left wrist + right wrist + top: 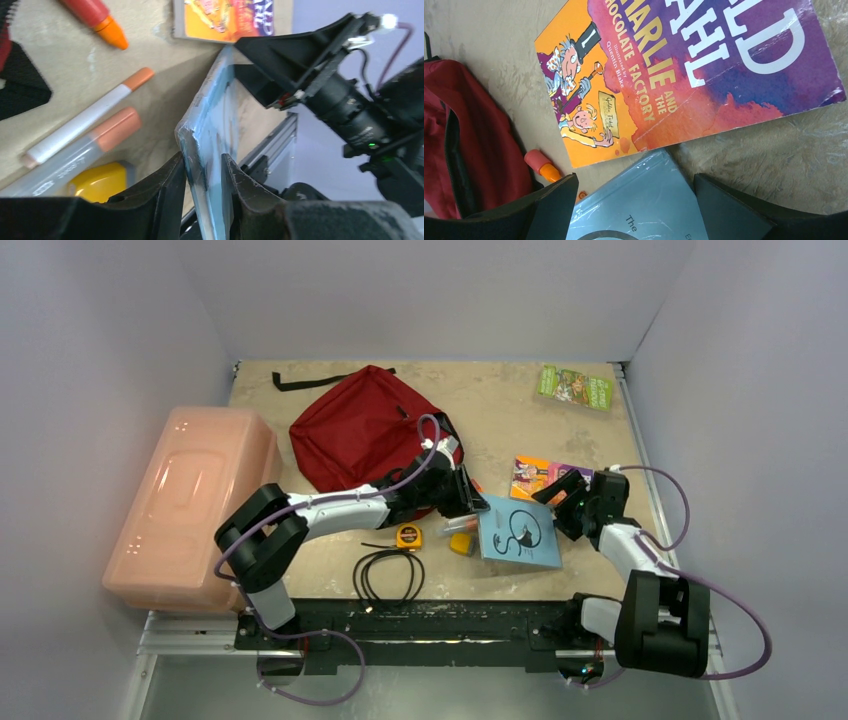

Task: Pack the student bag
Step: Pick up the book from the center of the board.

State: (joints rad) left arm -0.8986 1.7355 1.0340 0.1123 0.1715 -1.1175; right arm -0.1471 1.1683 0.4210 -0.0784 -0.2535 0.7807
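Left claw [202,167] is pinched tight on the edge of the blue book [212,120], and that edge is tipped up off the table [150,75]. Right claw [634,182] is wide open with nothing in it, hanging over the same book, Charlie book [684,75] just past its fingertips. Bag [360,430] lies just behind the left claw, markers [85,125] left of its fingers.

Right gripper [634,197] spread wide, pale blue book [644,215] between fingers. Orange-purple paperback [694,75] flat on table [489,50], meeting blue book's corner. Student bag [479,165] at left edge, orange-tipped marker [543,167] beside it.
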